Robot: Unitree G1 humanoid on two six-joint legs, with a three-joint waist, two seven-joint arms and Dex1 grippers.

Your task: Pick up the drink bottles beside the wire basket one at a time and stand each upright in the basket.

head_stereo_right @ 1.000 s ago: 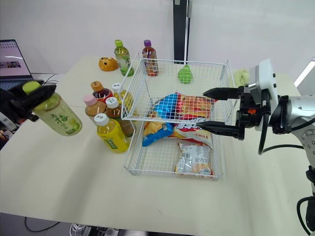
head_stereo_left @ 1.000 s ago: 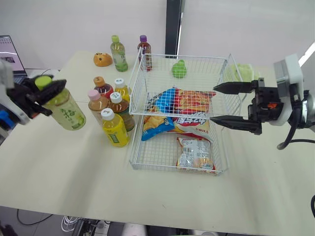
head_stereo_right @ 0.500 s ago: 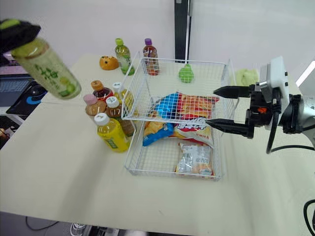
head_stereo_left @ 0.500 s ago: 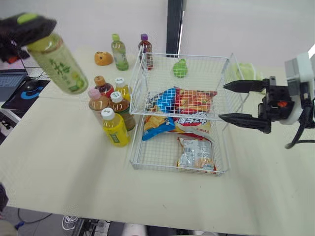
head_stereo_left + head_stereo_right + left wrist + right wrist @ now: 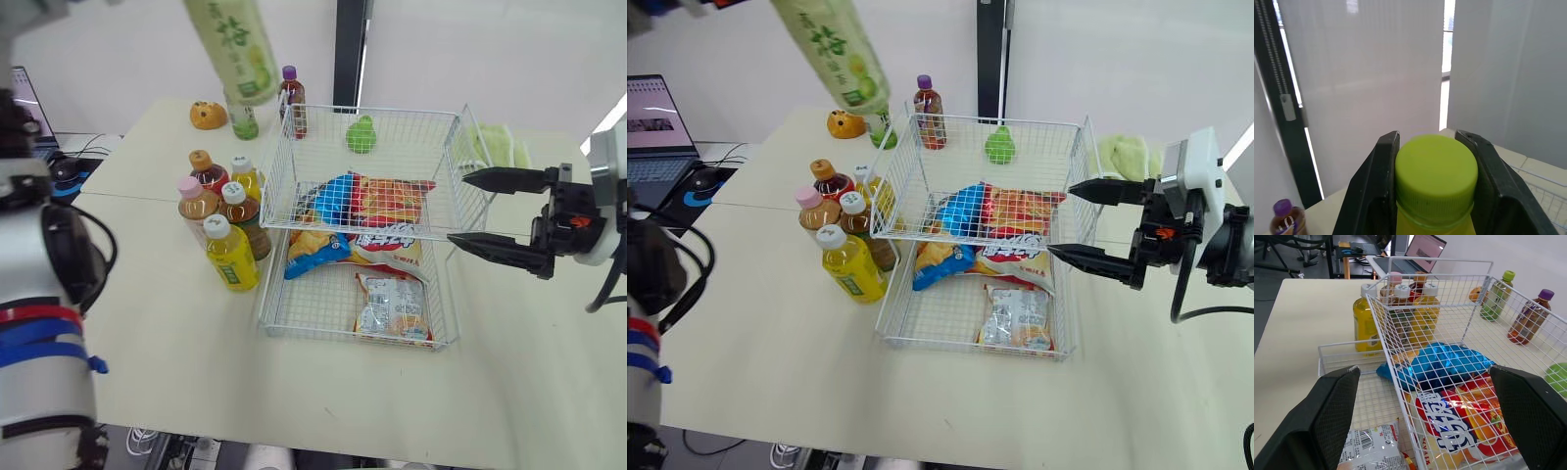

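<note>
High above the table's back left hangs a green tea bottle (image 5: 235, 44), tilted, with my left gripper (image 5: 1436, 171) shut on its lime cap (image 5: 1436, 176). It hovers near the back left corner of the white wire basket (image 5: 367, 109). Several bottles stand in a cluster left of the basket, among them a yellow one (image 5: 229, 257) and a pink-capped one (image 5: 194, 203). Farther back stand a green-capped bottle (image 5: 244, 125), partly hidden, and a purple-capped one (image 5: 290, 100). My right gripper (image 5: 458, 208) is open and holds nothing, at the basket's right side.
Snack bags (image 5: 377, 211) lie in the basket, and a green pear-shaped toy (image 5: 361, 135) behind it. An orange toy (image 5: 209, 115) sits at the back left, a green cloth (image 5: 495, 147) behind the right gripper. A laptop (image 5: 661, 127) stands off the table's left.
The left arm lifted the green tea bottle from low at the left up and rightward toward the basket's back corner. The right gripper stayed open and edged slightly right.
</note>
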